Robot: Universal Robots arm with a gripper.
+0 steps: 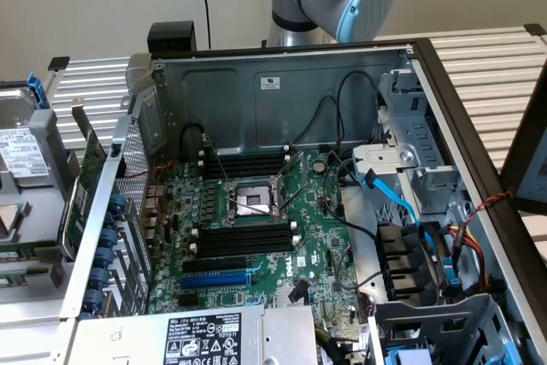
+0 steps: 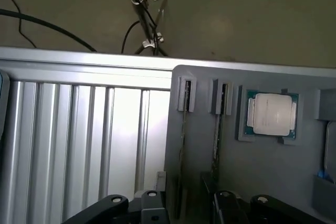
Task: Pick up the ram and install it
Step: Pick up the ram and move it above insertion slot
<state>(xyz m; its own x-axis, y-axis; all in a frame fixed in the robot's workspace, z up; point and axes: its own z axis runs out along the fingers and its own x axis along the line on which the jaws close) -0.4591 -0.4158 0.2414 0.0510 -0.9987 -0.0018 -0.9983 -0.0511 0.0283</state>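
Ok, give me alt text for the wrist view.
The open tool hangs over a grey holder tray where two thin ram sticks stand on edge in slots, beside a square processor chip in its own recess. The tray sits on a ribbed metal table, with cables beyond.

The ram (image 2: pixel 182 129) is seen edge-on as a thin dark strip, seated upright in the slot nearest the grey tray's (image 2: pixel 199 145) corner.
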